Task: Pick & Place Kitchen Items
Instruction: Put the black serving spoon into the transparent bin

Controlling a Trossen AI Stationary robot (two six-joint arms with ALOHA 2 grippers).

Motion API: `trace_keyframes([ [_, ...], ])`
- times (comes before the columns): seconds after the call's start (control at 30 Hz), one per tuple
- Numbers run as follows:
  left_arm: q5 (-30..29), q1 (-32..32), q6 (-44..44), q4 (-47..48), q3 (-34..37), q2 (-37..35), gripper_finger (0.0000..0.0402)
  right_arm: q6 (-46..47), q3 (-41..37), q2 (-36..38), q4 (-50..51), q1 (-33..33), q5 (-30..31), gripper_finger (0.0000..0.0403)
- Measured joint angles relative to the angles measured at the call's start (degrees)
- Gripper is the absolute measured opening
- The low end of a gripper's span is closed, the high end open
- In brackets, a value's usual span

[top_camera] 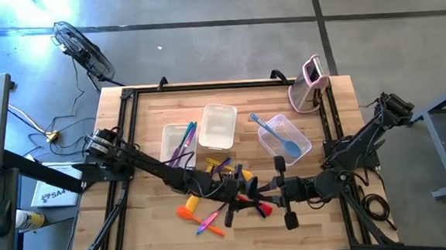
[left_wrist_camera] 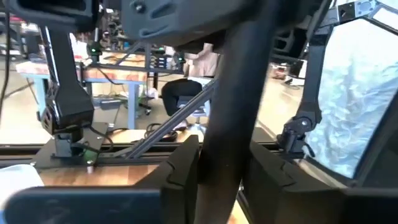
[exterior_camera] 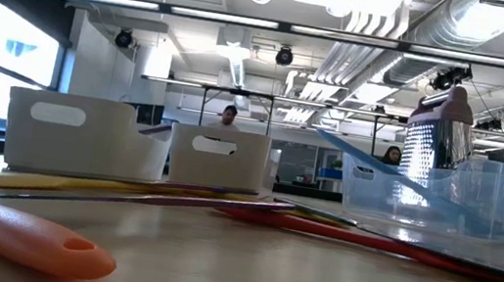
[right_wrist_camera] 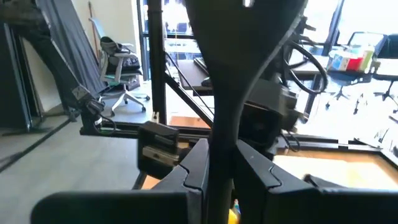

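High view, entry one: found left gripper [top_camera: 239,192] and right gripper [top_camera: 270,193] met nose to nose above the front middle of the bench [top_camera: 160,105], over a loose pile [top_camera: 227,194] of utensils.

Held item: black utensil [right_wrist_camera: 224,124], seen plainly only in the wrist views. Noted right fingers pressed together on its narrow neck. Noted left fingers [left_wrist_camera: 180,168] drawn in against its shaft [left_wrist_camera: 230,124], apparently clamped as well. Judged to be a handover, both arms on one piece.

Already placed: light blue spoon [top_camera: 274,133] in the tub [top_camera: 302,147] toward the right edge; purple and blue utensils [top_camera: 184,143] in the tub [top_camera: 168,136] toward the left edge; middle tub [top_camera: 218,127] apparently bare.

Loose on the bench: orange spatula [top_camera: 188,212] near the front edge, red handle [top_camera: 263,208] under the grippers, others in the pile. Pink-and-white gadget [top_camera: 310,85] upright at the back right corner.

Risks, as judged:
- utensil twisted or levered loose, should either arm pull while both grip;
- drop into the pile, should both let go together;
- fingers snagging the pile, should they go low.

Differences between views: low view showed neither gripper, only the orange spatula [exterior_camera: 22,232] in the foreground, tubs, and people [exterior_camera: 228,115] in the room behind. High view gave positions but hid the grip.
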State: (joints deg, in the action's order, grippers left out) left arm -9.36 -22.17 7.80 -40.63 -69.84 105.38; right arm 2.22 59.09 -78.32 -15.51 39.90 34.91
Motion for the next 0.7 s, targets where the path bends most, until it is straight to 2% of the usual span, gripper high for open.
trace_keyframes([
  [0.1,-1.71,-0.1,-0.98,0.34,0.0,0.0,0.0083,0.58,0.0,0.0,0.46,0.01,0.13,0.0043],
  [0.43,-2.17,-0.07,-0.1,0.54,0.0,0.0,0.0082,0.98,0.0,0.0,1.11,0.3,-0.35,0.0105],
  [0.7,-1.38,-0.51,0.43,0.73,0.0,0.0,0.0082,-5.74,0.0,0.0,1.6,2.61,0.21,0.0172],
])
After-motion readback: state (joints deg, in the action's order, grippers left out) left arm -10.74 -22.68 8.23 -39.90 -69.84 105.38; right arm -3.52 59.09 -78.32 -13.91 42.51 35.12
